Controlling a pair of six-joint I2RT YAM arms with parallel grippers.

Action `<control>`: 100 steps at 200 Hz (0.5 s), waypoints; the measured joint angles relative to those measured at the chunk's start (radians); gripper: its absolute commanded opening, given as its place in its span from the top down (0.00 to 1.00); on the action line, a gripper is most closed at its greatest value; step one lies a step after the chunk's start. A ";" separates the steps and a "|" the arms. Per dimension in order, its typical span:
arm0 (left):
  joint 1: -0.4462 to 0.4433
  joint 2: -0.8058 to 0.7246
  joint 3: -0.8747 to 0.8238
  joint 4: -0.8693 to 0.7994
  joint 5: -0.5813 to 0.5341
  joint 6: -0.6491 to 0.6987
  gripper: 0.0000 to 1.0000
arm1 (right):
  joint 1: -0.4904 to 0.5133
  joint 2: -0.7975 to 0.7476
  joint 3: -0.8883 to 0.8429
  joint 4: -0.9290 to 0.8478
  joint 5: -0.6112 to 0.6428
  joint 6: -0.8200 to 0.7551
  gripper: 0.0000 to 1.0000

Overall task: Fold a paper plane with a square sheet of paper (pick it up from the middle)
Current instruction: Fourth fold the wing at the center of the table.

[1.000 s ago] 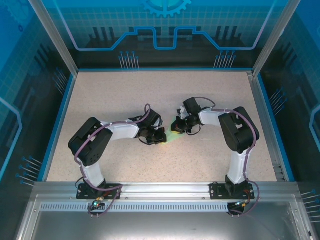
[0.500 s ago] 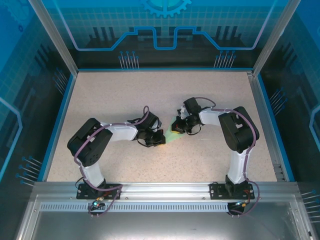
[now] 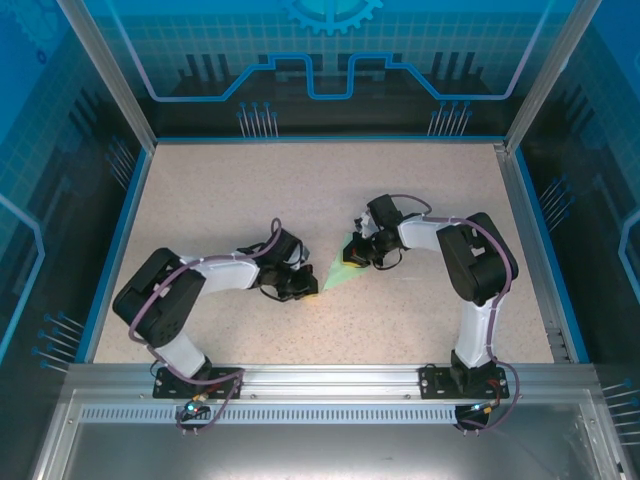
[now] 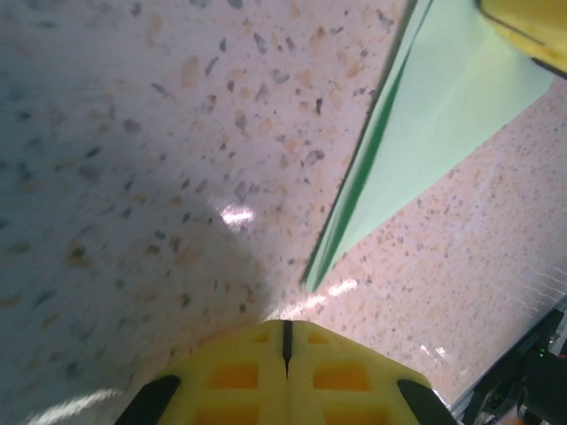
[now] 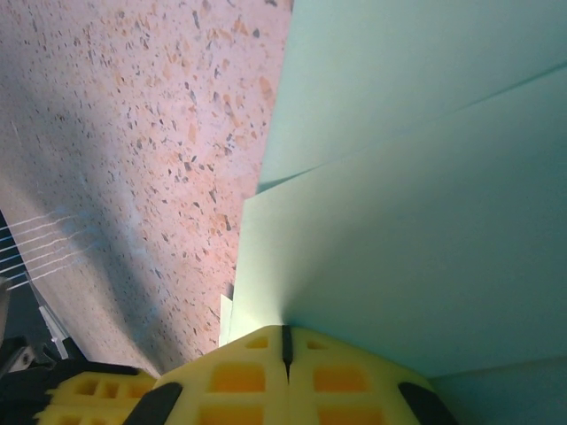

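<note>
Late stage: the sheet is already a narrow pointed paper plane (image 3: 339, 270), lying flat on the worktop (image 3: 230, 200).

- Left gripper (image 4: 285, 345): clenched, holding nothing. The plane's nose lies just ahead of its fingertips, slightly right, apart from them.
- Right gripper (image 5: 285, 345): clenched, low over the plane's wide tail. Layered folds spread out ahead of it. It probably pins the paper down, though contact is hard to confirm at this angle.

Step in hand, by my reading: flattening or holding the folds, with the tail anchored.

Next move likely calls for the left gripper to reach the nose or centre crease without skidding the thin paper, while the right gripper opens and lifts away.
</note>
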 measured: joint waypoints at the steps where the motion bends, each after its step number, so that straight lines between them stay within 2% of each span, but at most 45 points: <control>1: 0.001 -0.005 0.000 -0.004 -0.002 0.000 0.91 | 0.000 0.000 0.000 -0.001 0.000 0.000 0.97; 18: 0.007 -0.056 0.020 -0.041 -0.019 0.013 0.80 | -0.001 0.000 0.006 -0.008 -0.001 0.000 0.91; 27: 0.008 -0.072 0.041 -0.047 -0.031 0.021 0.76 | -0.002 -0.004 0.007 -0.011 0.002 0.001 0.86; 38: 0.008 -0.076 0.073 -0.045 -0.043 0.019 0.72 | -0.005 -0.016 0.007 -0.020 0.005 0.000 0.73; 50: 0.008 -0.071 0.105 -0.035 -0.052 0.016 0.69 | -0.012 -0.054 0.006 -0.029 0.021 0.006 0.67; 100: 0.008 0.074 0.233 0.007 -0.071 0.018 0.62 | -0.092 -0.238 -0.014 -0.028 0.091 0.052 0.55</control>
